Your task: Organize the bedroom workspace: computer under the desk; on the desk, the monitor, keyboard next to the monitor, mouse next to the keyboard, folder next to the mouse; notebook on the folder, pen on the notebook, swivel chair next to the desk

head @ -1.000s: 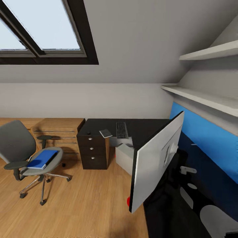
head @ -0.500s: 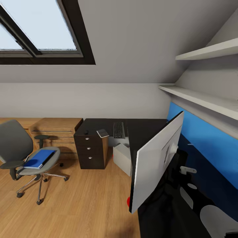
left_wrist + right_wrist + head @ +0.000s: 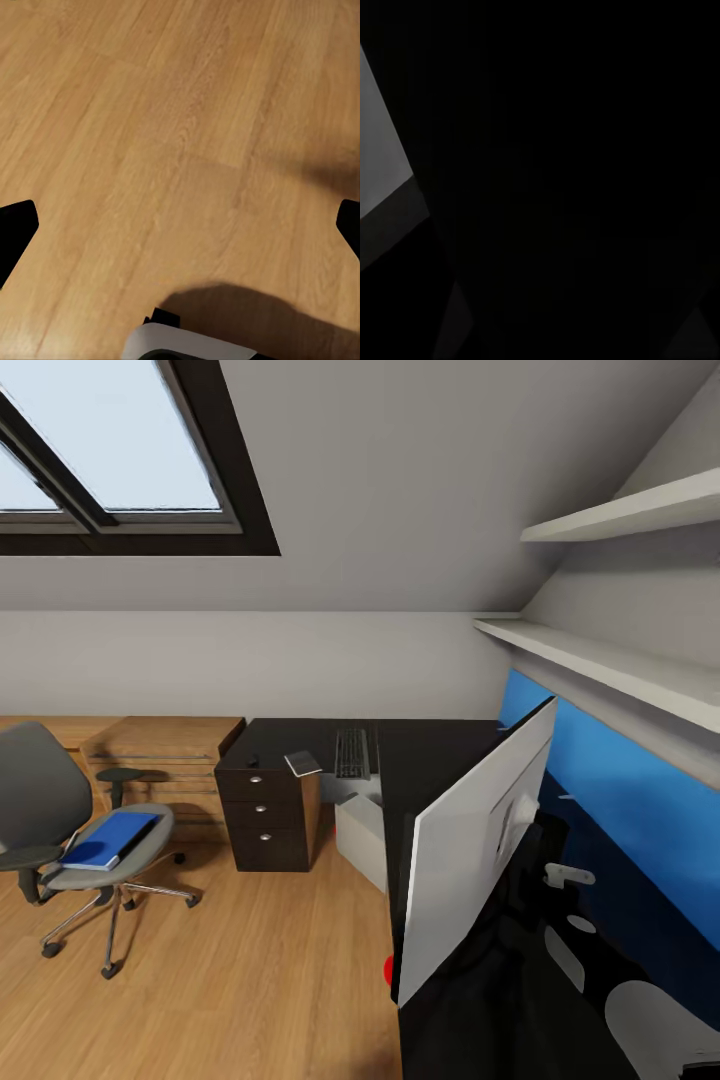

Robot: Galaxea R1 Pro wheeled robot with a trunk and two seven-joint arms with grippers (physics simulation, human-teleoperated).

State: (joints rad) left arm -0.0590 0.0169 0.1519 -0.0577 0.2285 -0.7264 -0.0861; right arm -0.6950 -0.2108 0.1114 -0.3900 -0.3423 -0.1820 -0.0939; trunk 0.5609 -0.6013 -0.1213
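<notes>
On desk's (image 3: pixel 430 745) far edge: keyboard (image 3: pixel 351 753), notebook (image 3: pixel 303 763) at its corner; folder (image 3: pixel 107 839) on swivel chair (image 3: pixel 60 830); monitor (image 3: pixel 475 845) up close. L gripper (image 3: pixel 180 229) fingers spread wide over floor (image 3: pixel 150 150); R gripper state unclear.

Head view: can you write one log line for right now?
folder: on swivel chair seat | keyboard: on desk | monitor: near, tilted | left gripper: open over floor
</notes>
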